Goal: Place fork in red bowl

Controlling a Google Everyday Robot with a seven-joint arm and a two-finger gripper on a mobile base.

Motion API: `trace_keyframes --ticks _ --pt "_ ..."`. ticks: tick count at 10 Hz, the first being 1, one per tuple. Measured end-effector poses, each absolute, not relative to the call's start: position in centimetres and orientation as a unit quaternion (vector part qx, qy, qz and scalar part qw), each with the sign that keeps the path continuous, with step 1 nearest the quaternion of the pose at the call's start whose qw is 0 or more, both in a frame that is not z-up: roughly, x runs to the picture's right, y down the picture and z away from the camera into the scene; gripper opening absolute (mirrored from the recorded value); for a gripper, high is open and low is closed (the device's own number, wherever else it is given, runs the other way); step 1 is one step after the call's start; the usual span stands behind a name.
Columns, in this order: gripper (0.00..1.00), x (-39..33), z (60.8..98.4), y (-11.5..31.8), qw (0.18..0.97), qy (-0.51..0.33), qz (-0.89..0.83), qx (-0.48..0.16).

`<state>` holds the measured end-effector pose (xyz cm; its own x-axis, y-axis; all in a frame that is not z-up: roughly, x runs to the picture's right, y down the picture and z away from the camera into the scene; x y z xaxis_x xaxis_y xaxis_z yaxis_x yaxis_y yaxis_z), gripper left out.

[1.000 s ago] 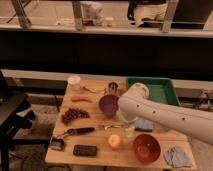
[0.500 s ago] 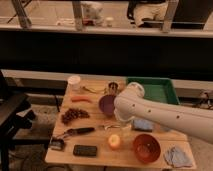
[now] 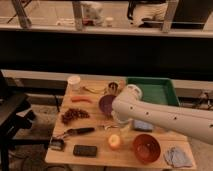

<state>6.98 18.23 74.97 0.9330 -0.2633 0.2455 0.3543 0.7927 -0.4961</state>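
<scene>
One gripper [image 3: 121,125]: low beside slim silvery metal fork [image 3: 109,127] — clamp state indeterminate.
Risk: shallow pinch — fork drops short of glossy orange-red bowl [image 3: 146,148].

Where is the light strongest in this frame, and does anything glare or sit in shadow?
Camera view: warm, dim light; brightest on the white arm, whose hand hangs low over the middle of the wooden table; sheen on the round orange-red glossy bowl; dark band behind the table.

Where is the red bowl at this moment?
In the camera view the red bowl stands near the table's front right corner, between the orange fruit and the grey cloth; the hand hangs beside the purple bowl.
</scene>
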Motion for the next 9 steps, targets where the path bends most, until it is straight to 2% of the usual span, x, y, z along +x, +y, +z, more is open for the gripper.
trace_keyframes --ticks 3,5,7,9 --pt "0.8 5.9 75.7 18.4 0.939 -0.093 -0.18 -0.278" --pt "0.73 5.5 75.9 18.4 0.937 -0.1 -0.189 -0.278" --pt "0.71 5.0 76.1 18.5 0.934 -0.108 -0.196 -0.279" --pt "0.64 4.6 76.3 18.5 0.932 -0.115 -0.201 -0.28"
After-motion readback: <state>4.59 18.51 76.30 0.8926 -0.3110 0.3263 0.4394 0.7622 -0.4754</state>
